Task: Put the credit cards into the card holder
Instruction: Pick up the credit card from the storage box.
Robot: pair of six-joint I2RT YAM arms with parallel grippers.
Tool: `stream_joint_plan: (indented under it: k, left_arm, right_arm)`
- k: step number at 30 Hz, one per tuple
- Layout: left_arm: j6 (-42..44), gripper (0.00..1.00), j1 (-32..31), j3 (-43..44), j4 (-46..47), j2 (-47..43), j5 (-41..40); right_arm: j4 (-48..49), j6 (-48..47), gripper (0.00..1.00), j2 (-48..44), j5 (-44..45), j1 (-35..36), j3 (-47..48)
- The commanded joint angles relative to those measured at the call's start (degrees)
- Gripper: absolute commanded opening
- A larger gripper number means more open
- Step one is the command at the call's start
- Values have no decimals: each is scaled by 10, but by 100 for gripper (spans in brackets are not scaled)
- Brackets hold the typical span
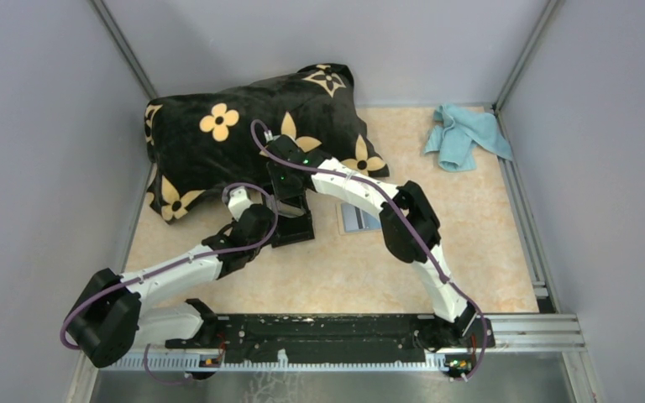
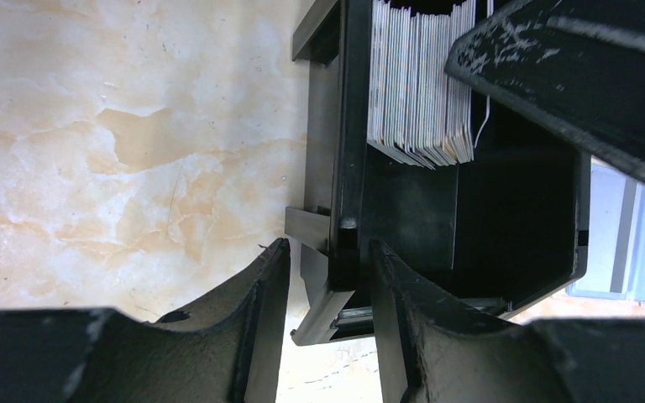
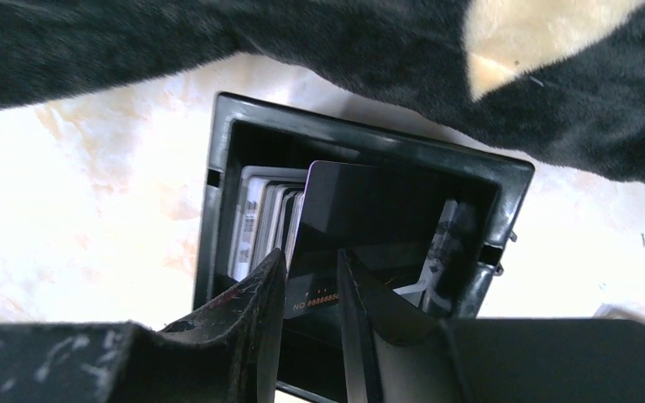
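The black card holder [image 1: 296,225] stands on the table in front of the pillow, a row of pale cards showing inside. My left gripper [image 2: 329,252] straddles its near side wall [image 2: 346,168] and is part open. My right gripper [image 3: 311,260] is part open at a dark glossy card [image 3: 361,210] with small orange print. The card leans with the far end down inside the holder [image 3: 218,185], next to the pale cards. A grey card with a dark stripe [image 1: 359,220] lies flat on the table just right of the holder, also at the right edge of the left wrist view [image 2: 638,243].
The big black pillow with yellow flowers [image 1: 252,134] lies right behind the holder and hangs over the top of the right wrist view [image 3: 386,50]. A light blue cloth [image 1: 464,136] lies at the back right. Grey walls close the table on three sides.
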Motion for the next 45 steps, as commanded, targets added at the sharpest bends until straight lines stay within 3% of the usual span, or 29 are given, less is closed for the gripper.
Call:
stream_joint_plan:
  k: [1, 11, 45]
  left_arm:
    - [7, 46, -3, -9, 11, -5, -5]
    - [8, 46, -3, -7, 14, -4, -3]
    - [16, 46, -3, -11, 16, -8, -7]
  right_arm:
    - [15, 6, 29, -2, -5, 11, 47]
    - [9, 5, 29, -1, -4, 14, 53]
    - [-3, -6, 50, 49, 13, -3, 74]
